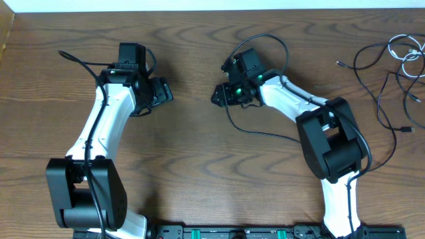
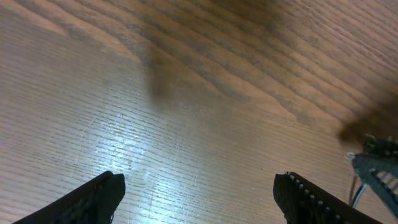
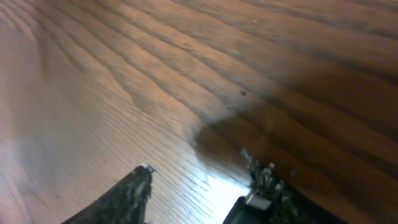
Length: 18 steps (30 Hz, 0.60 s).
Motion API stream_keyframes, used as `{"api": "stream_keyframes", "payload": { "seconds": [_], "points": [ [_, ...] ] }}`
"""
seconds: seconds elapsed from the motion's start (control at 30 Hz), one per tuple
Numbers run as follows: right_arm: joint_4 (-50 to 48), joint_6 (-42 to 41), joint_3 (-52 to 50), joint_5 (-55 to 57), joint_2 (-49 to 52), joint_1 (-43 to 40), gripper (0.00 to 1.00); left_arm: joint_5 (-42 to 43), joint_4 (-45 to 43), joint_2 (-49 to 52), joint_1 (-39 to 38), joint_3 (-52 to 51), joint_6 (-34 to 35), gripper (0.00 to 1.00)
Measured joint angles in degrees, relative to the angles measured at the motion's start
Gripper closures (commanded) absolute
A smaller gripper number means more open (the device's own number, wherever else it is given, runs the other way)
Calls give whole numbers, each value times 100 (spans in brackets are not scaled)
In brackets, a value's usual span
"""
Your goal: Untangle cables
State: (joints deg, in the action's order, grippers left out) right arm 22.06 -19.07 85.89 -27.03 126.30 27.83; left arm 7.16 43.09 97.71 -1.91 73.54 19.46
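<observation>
The cables [image 1: 382, 99] lie in a loose sprawl at the far right edge of the counter [image 1: 199, 153], with one running under the right arm to its pincer; the loops cross one another and run out of the overhead view on the right. The brown wood-grain counter fills every view.

The left arm [image 1: 99, 126] and the right arm [image 1: 292, 99], white with black joints, lean in toward the middle of the counter, their heads near each other but apart.

The left pincer [image 2: 199, 199] is spread wide, with only bare wood between its two dark fingers [image 2: 99, 198]. The right pincer [image 3: 199, 193] also shows a gap with bare wood between its fingers [image 3: 132, 191] and pinches nothing.

Most of the cords in the heap are black; a white cord [image 1: 413, 56] lies curled at the far right. A small plug end [image 1: 404, 129] lies at the near side of the heap.
</observation>
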Motion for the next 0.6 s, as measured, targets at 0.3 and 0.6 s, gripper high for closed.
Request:
{"api": "stream_keyframes", "payload": {
  "seconds": [0.3,0.6],
  "points": [
    [26,-234,2,107,87,24,96,0,0,0,-2,0,0,18],
    [564,-238,-68,-127,-96,-588,99,2,13,0,-2,0,0,18]
  ]
}}
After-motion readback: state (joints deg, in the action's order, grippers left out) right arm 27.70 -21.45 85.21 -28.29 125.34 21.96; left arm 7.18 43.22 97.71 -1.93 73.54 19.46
